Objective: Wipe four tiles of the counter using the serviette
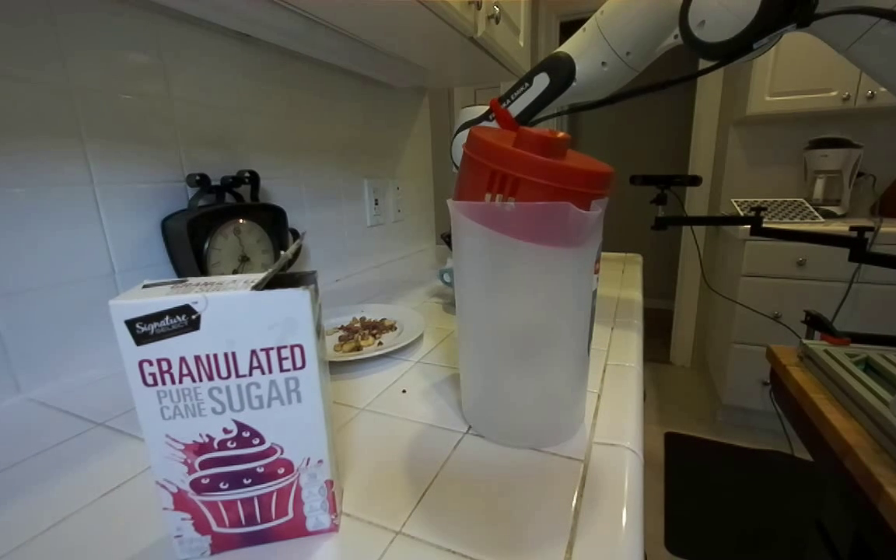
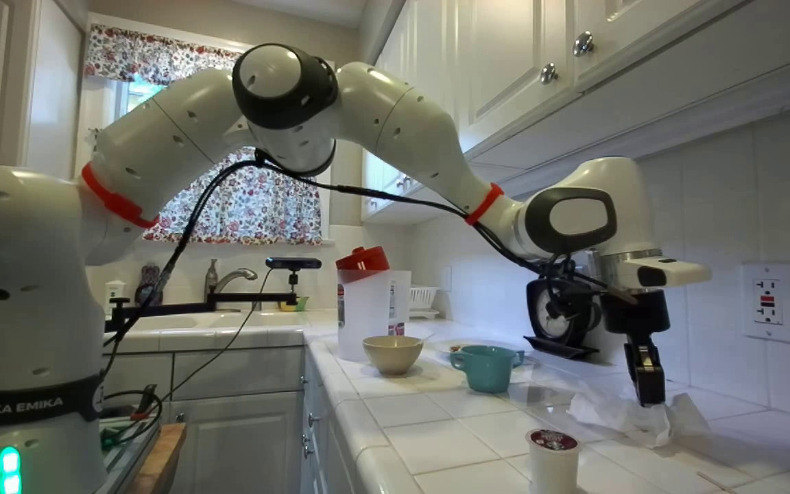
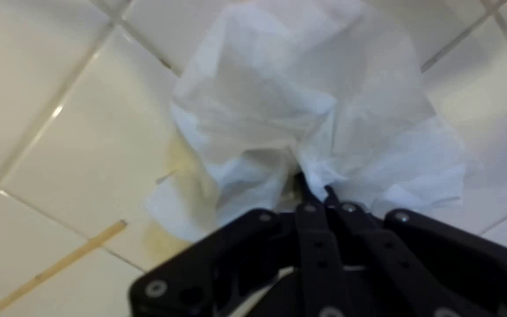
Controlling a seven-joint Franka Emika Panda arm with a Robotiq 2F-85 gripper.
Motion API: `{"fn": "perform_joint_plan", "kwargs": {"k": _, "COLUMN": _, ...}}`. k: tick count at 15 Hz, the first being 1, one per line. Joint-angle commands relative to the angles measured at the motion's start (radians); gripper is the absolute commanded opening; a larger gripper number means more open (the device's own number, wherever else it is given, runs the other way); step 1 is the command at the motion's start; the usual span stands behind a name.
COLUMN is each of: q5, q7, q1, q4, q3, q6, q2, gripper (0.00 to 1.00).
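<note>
the robot arm (image 2: 402,123) arched across the upper half of an exterior view, and its black hand (image 2: 647,403) pointed down at the right of that frame, low over the white-tiled bench (image 2: 429,442). the jaws were closed together on a pinch of the serviette (image 3: 280,79), a little below and right of the centre in the wrist view. the serviette lay crumpled and spread on the bench, filling the upper middle of the wrist view and showing at the lower right of an exterior view, under the hand. yellowish patches (image 3: 159,244) marked the bench by the serviette's left edge in the wrist view, and a thin tan stick (image 3: 60,268) lay slantwise at the lower left of that frame, apart from it. in an exterior view a coffee pod (image 2: 553,463) stood at the bottom edge, right of centre; farther up, a teal two-handled cup (image 2: 487,370) stood with a beige bowl (image 2: 393,355) to its left. in both exterior views a frosted pitcher (image 1: 530,334) stood upright with a red lid (image 1: 537,167) sitting tilted in its mouth. at the lower left of an exterior view stood a granulated pure cane sugar box (image 1: 230,420), its top flap raised, with a white plate (image 1: 411,333) of nuts (image 1: 362,334) partly hidden behind it and a black clock (image 1: 239,241) farther up, left of the middle.
</note>
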Motion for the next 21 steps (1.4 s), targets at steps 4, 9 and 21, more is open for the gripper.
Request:
{"fn": "perform_joint_plan", "kwargs": {"k": 4, "q5": -0.006, "q7": -0.009, "q1": 0.086, "q4": -0.002, "q3": 0.052, "q6": 0.021, "q2": -0.004, "gripper": 0.00}}
{"fn": "perform_joint_plan", "kwargs": {"k": 9, "q5": -0.011, "q7": -0.023, "q1": 0.147, "q4": -0.002, "q3": 0.073, "q6": 0.033, "q2": -0.006, "gripper": 0.00}}
{"fn": "perform_joint_plan", "kwargs": {"k": 21, "q5": 0.028, "q7": 0.017, "q1": 0.007, "q4": 0.033, "q3": 0.025, "q6": 0.000, "q2": 0.017, "gripper": 0.00}}
